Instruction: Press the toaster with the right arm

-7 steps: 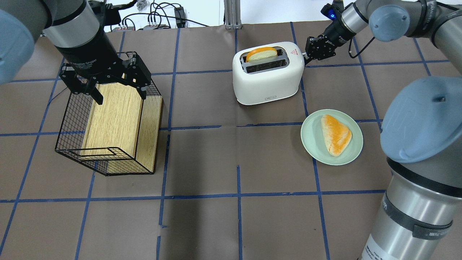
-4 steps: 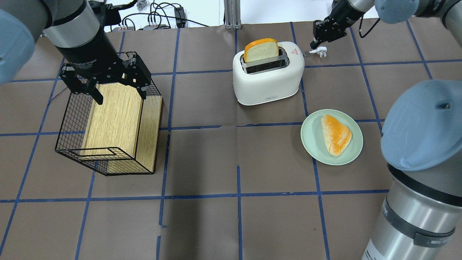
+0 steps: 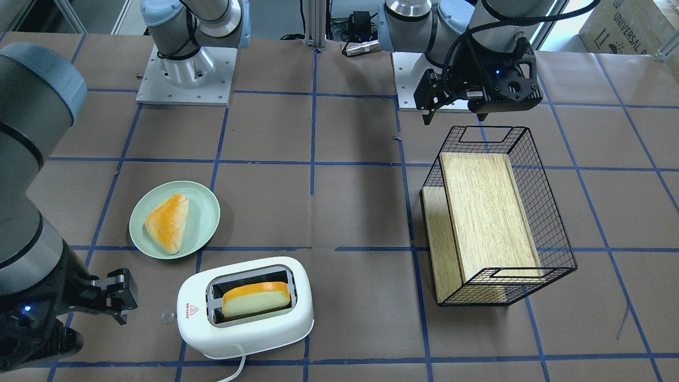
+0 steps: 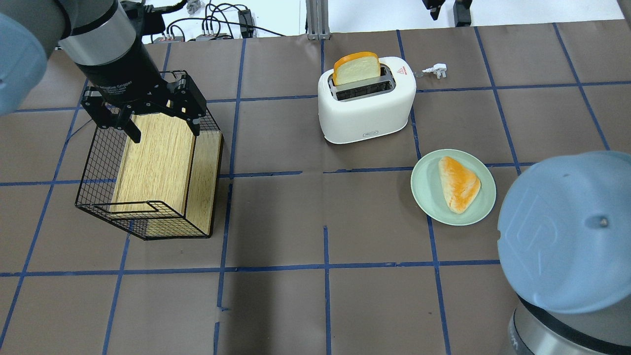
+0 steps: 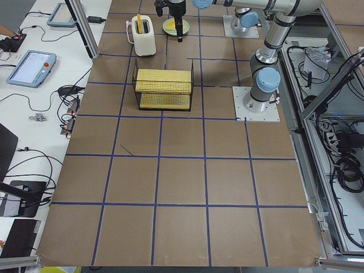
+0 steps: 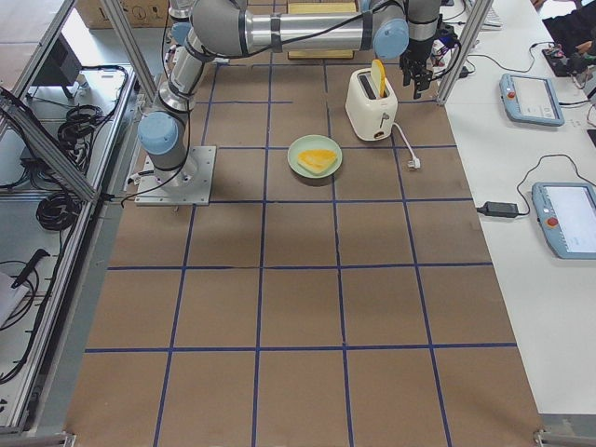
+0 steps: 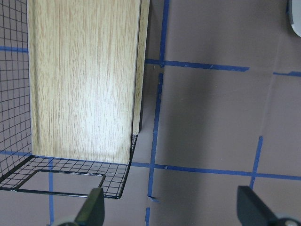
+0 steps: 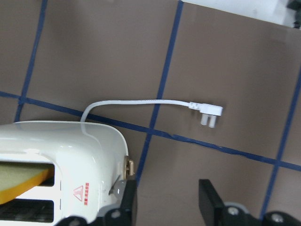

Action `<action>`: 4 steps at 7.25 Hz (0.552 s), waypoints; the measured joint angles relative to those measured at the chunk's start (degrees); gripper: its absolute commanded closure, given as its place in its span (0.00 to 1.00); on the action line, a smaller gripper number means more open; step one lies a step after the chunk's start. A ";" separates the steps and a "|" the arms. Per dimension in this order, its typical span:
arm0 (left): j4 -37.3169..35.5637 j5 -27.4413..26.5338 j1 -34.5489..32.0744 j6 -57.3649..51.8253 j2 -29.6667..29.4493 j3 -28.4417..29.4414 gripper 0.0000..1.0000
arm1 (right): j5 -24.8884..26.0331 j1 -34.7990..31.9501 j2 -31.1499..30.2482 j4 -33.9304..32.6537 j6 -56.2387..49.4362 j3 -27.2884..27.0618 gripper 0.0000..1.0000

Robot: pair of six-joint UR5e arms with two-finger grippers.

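A wire basket (image 5: 135, 86) holding wooden boards (image 5: 164, 82) sits far along the blue-taped table (image 5: 170, 182). Beyond it stand a white toaster (image 5: 142, 42), a bread slice (image 5: 138, 23) upright in its slot, and to its right a green plate (image 5: 169, 25).

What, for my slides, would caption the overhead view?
Bread stands in the toaster, pastry lies on a plate, left hand hovers by the basket.

The brown table (image 4: 374, 222) carries the toaster (image 4: 365, 111), a green plate (image 4: 422, 195) and a wire basket (image 4: 96, 172).
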State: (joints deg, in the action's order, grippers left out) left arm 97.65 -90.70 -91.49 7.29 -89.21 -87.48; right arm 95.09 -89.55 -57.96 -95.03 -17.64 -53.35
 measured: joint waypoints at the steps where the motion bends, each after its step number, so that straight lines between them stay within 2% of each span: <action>1: 0.00 0.00 0.00 0.00 0.00 0.01 0.00 | -0.97 -0.56 -3.12 3.53 0.16 -1.05 0.01; 2: 0.00 0.00 0.00 0.00 0.01 0.02 0.00 | -3.03 -0.79 -6.94 7.00 0.26 -3.64 0.01; 3: 0.00 0.00 0.00 0.00 0.01 0.03 0.00 | -4.20 -0.91 -11.80 8.46 0.34 -8.73 0.00; 4: 0.00 0.00 0.00 0.00 0.00 0.03 0.00 | -4.44 -0.73 -17.99 8.50 0.43 -16.69 0.00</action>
State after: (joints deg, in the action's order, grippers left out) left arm 97.64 -90.70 -91.50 7.29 -89.21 -87.45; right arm 90.64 -90.29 -75.95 -86.53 -17.21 -70.04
